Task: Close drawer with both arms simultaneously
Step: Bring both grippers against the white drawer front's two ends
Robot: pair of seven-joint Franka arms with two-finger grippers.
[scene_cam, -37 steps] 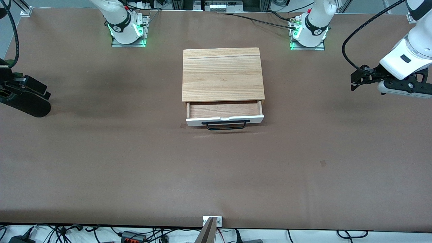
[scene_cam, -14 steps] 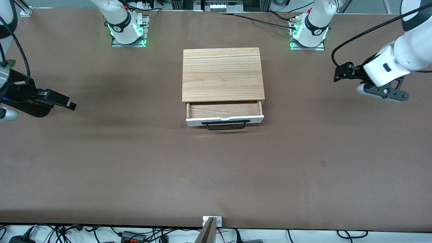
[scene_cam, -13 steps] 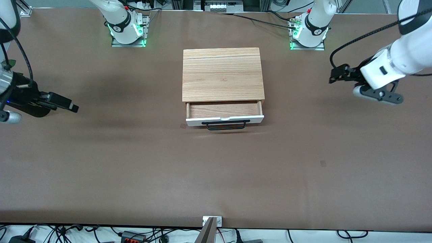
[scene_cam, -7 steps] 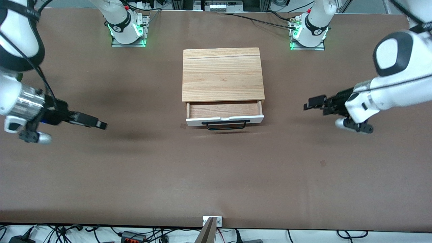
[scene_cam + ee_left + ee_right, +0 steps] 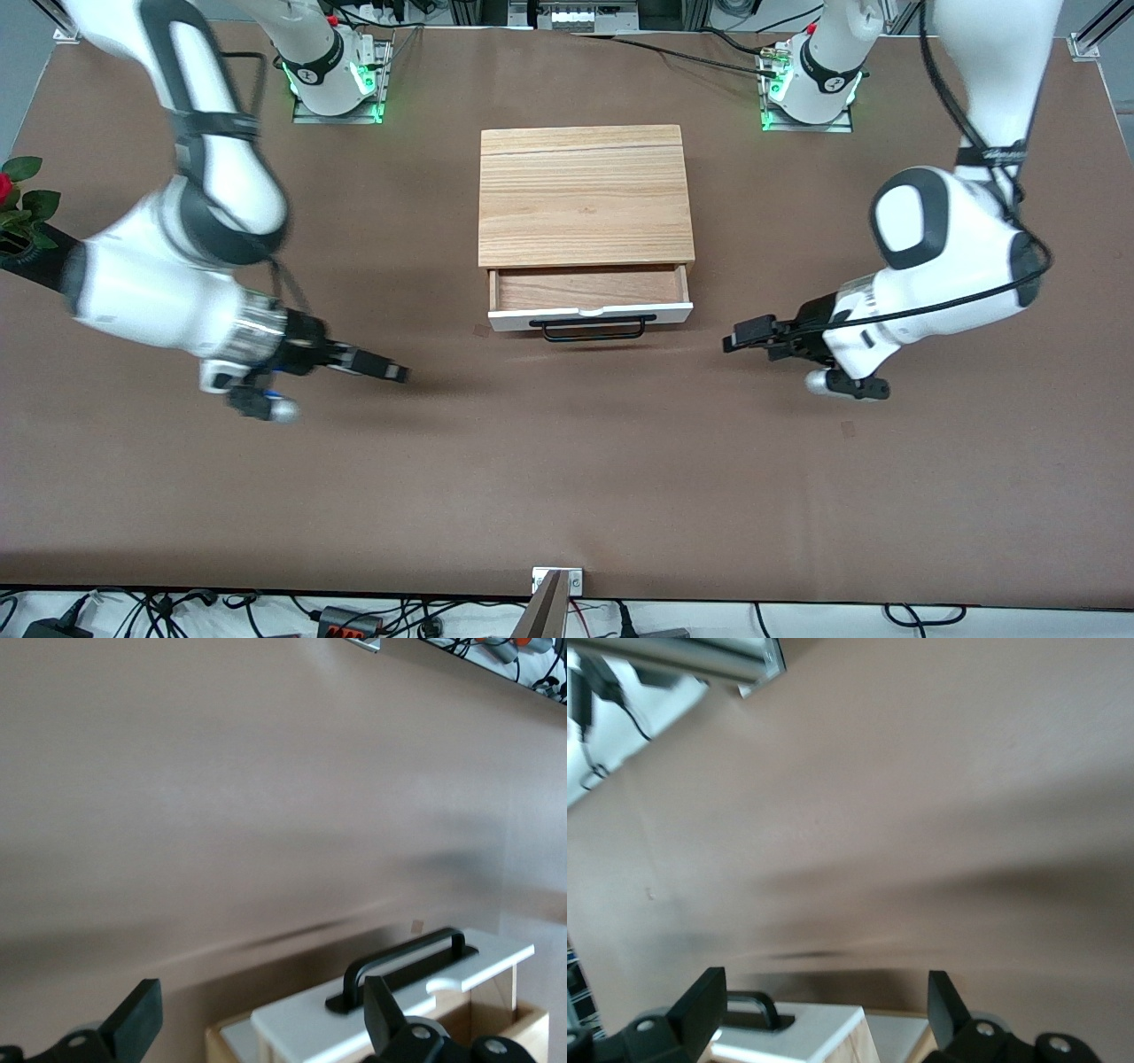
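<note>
The drawer point(image 5: 589, 290) stands partly pulled out of the light oak casing point(image 5: 585, 190), its white front panel point(image 5: 589, 315) and black bar handle point(image 5: 594, 330) facing the front camera. My left gripper point(image 5: 740, 341) is open and empty, well above the table beside the drawer front, toward the left arm's end, not touching it. My right gripper point(image 5: 394, 372) is open and empty, well above the table toward the right arm's end. The left wrist view shows the gripper point(image 5: 259, 1028) open, with the panel point(image 5: 390, 1005) and handle point(image 5: 403, 961). The right wrist view shows the gripper point(image 5: 822, 1010) open, with the panel's corner point(image 5: 802, 1032) and the handle's end point(image 5: 749, 1005).
A red flower with green leaves point(image 5: 18, 199) sits at the table's edge at the right arm's end. The arm bases point(image 5: 332, 80) point(image 5: 811, 84) stand along the table's edge farthest from the front camera. A metal bracket point(image 5: 556, 580) and cables lie at the edge nearest it.
Both arms have swung in from the table's ends toward the drawer front and come lower. The drawer has not moved.
</note>
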